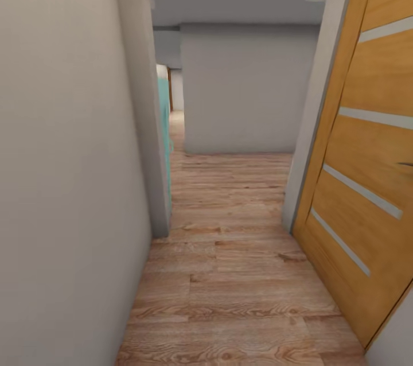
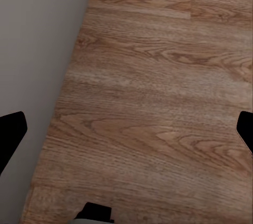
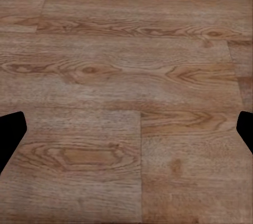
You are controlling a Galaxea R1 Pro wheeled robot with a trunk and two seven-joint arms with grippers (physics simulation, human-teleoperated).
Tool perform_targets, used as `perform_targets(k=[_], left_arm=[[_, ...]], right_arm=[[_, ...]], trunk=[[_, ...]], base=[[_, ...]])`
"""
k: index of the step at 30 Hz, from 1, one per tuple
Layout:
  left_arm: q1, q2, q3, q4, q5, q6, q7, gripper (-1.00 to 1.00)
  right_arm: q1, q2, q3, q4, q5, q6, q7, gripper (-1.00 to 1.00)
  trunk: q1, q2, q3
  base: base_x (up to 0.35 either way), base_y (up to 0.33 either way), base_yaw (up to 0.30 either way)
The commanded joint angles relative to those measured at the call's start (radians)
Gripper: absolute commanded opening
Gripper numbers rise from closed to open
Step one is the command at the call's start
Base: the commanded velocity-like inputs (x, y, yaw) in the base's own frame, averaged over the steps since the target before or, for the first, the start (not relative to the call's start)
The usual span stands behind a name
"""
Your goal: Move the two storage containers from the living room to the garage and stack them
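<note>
The two storage containers and the garage are out of view. I am in a narrow corridor with a light wood-plank floor [image 1: 229, 274]. My left gripper [image 2: 128, 132] hangs open over the planks close to a pale grey wall [image 2: 37, 39]. Its black fingertips [image 2: 10, 134] stand far apart with nothing between them. My right gripper [image 3: 128, 132] is open too, over bare planks [image 3: 126, 76], and its fingertips [image 3: 10, 134] hold nothing.
A grey wall [image 1: 57, 182] runs close along the left and ends at a corner [image 1: 158, 194], with a teal panel [image 1: 165, 125] behind it. A closed orange wooden door [image 1: 367, 182] is set in the wall at the right. A grey wall [image 1: 246, 90] closes the corridor ahead, and a passage [image 1: 176, 119] continues at its left.
</note>
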Motion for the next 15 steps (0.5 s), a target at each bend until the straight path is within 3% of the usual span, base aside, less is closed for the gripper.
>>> perform_targets(k=[1, 15], left_arm=[[-0.002, 0.000, -0.001, 0.004, 0.009, -0.006, -0.004, 1.00], [-0.002, 0.000, -0.001, 0.004, 0.009, -0.006, -0.004, 1.00]], right_arm=[[0.001, 0.000, 0.002, -0.002, 0.003, -0.001, -0.001, 1.00], [0.001, -0.001, 0.002, -0.002, 0.003, -0.001, -0.001, 1.00]], trunk=[[0.001, 0.000, -0.001], [0.001, 0.000, -0.001]], base=[[0.326, -0.041, 0.000], [0.326, -0.060, 0.000]])
